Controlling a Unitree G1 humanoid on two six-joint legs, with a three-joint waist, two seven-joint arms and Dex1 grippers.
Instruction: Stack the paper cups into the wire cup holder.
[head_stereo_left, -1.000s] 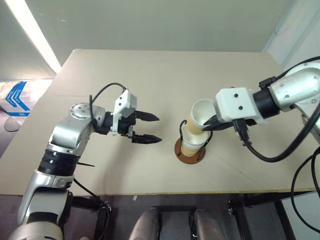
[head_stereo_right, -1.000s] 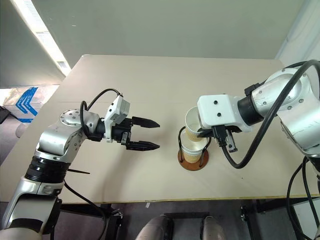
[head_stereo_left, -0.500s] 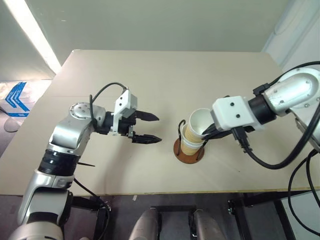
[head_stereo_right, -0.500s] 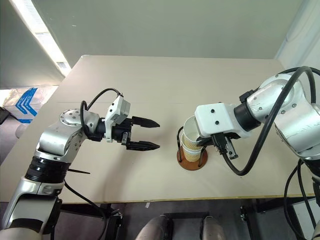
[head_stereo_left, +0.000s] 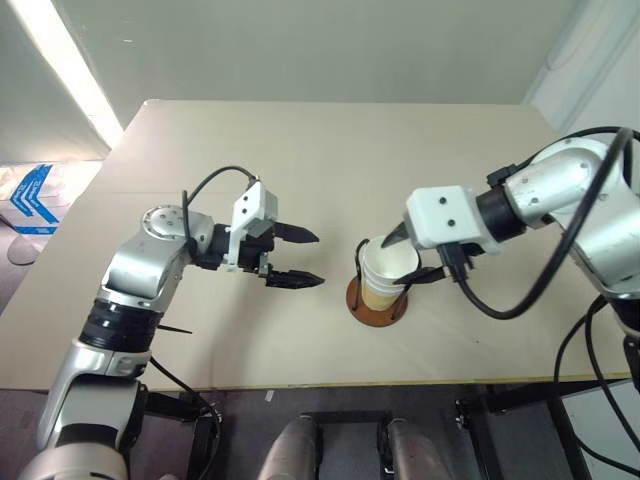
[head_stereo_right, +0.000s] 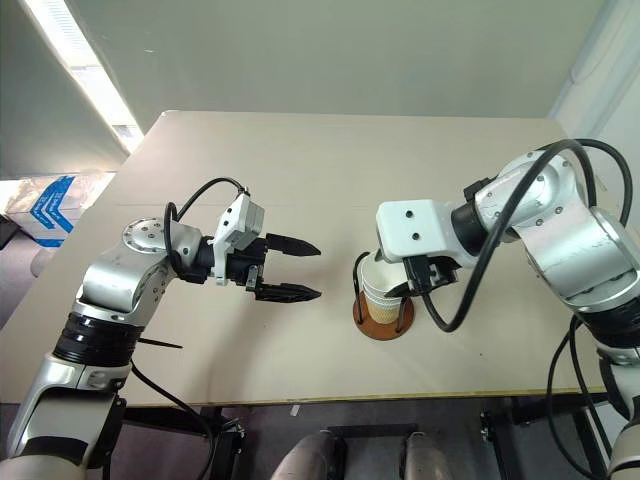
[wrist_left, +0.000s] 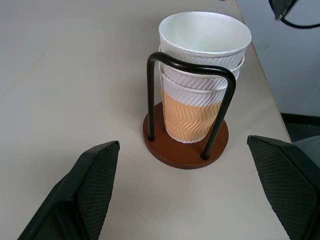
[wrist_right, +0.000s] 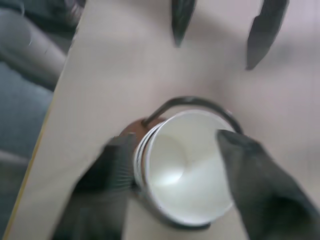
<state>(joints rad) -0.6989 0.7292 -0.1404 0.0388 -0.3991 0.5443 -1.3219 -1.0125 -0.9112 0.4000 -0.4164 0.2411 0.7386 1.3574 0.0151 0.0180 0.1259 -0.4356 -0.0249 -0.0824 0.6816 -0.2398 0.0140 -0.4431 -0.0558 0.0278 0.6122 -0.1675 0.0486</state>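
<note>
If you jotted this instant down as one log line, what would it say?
paper cups: nested upright in wire cup holder | right hand: open, fingers either side of top cup | left hand: open, empty, apart from holder

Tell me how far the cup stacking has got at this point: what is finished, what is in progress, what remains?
Done: the paper cups sit nested, three rims showing, upright on the wire cup holder, between its black loops. In hand: the right gripper straddles the top cup with its fingers apart, apparently letting go. The left gripper hangs open beside the holder, empty. Left: I see no loose cup on the table, so probably only drawing the right arm away.
</note>
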